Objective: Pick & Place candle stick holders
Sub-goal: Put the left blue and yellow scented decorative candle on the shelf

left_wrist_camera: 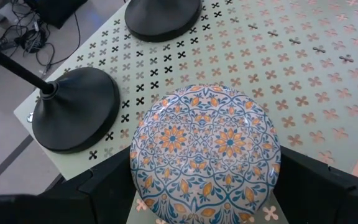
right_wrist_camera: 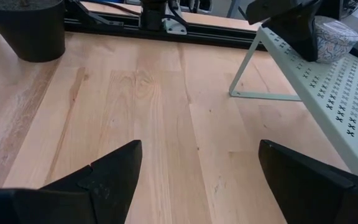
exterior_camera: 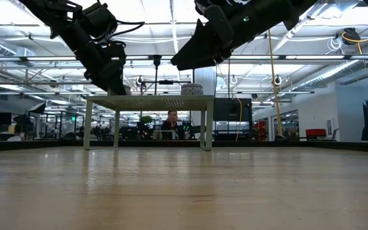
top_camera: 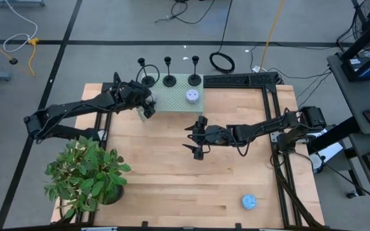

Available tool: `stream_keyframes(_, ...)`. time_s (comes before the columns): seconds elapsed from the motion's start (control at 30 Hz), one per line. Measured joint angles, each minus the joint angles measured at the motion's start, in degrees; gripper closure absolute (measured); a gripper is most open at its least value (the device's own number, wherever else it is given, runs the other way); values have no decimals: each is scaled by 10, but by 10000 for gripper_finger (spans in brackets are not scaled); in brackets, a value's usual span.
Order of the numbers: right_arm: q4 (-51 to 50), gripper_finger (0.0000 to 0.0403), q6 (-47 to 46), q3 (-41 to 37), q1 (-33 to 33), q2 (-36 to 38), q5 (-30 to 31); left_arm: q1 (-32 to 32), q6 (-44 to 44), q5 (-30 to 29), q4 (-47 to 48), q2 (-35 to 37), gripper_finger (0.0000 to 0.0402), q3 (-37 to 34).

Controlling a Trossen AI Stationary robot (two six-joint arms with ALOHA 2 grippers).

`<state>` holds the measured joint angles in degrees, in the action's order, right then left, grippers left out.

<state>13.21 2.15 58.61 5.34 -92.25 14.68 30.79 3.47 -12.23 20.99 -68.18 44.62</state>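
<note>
Three black candle stick holders [top_camera: 148, 77] [top_camera: 169, 78] [top_camera: 194, 77] stand on their disc bases along the far edge of a pale green perforated shelf [top_camera: 172, 101]. Two of the bases show in the left wrist view [left_wrist_camera: 76, 109] [left_wrist_camera: 163, 15]. My left gripper [top_camera: 148, 106] is at the shelf's left near corner, shut on a round thing with a blue and orange floral pattern [left_wrist_camera: 205, 155]. My right gripper [top_camera: 195, 136] hangs open and empty over the bare table, near of the shelf [right_wrist_camera: 197, 180]. My left gripper has the round patterned thing between its two fingers, one finger [left_wrist_camera: 107, 183] at its one side [left_wrist_camera: 135, 177] and the other finger [left_wrist_camera: 319, 183] at the opposite side [left_wrist_camera: 277, 171]. It sits on the shelf's corner.
A second round patterned thing [top_camera: 192, 96] sits on the shelf near the right holder, and a third [top_camera: 249, 202] lies on the table near its front right. A potted plant [top_camera: 85, 173] stands at the near left. A black frame [top_camera: 268, 83] borders the table's right and far sides.
</note>
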Motion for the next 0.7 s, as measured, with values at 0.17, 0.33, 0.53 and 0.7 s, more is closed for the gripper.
stream_keyframes(0.17, 0, 85, 0, 0, 0, 0, 0, 0, 7, -2, -7, 0, 66, 0)
stream_keyframes(0.33, 0, 85, 0, 0, 0, 0, 0, 0, 8, -3, -14, 0, 57, 0)
stream_keyframes(0.53, 0, 85, 0, 0, 0, 0, 0, 0, 8, -3, -15, 0, 56, 0)
stream_keyframes(0.7, 0, 85, 0, 0, 0, 0, 0, 0, 13, -3, -19, 0, 57, 0)
